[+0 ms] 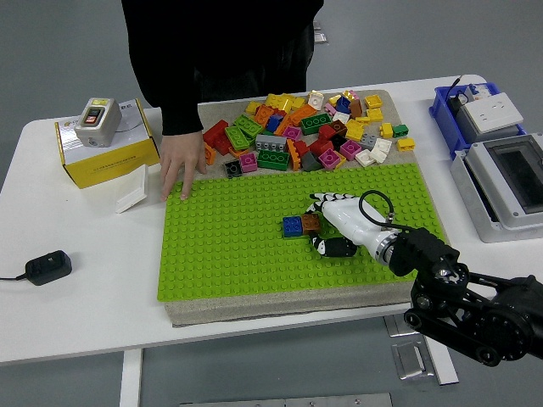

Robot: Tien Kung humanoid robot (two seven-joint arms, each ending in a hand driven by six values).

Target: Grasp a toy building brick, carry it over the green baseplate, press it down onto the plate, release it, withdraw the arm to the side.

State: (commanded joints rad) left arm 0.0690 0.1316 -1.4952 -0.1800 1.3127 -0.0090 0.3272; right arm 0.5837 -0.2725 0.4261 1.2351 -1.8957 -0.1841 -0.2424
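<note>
The green baseplate [237, 246] lies on a beige mat in the middle of the table. A blue brick [293, 226] and a brown brick [311, 222] sit side by side on the plate. My right hand [327, 225], white with black-tipped fingers, rests on the plate with its fingertips on the brown brick. Its thumb curls below. A pile of loose coloured bricks [305, 131] lies on the mat behind the plate. My left arm is out of view.
A person stands at the far side with one hand [180, 165] flat on the plate's far left corner. A yellow box with a grey switch [103, 140] and a black adapter [47, 266] are at the left. Grey and blue boxes [501, 170] are at the right.
</note>
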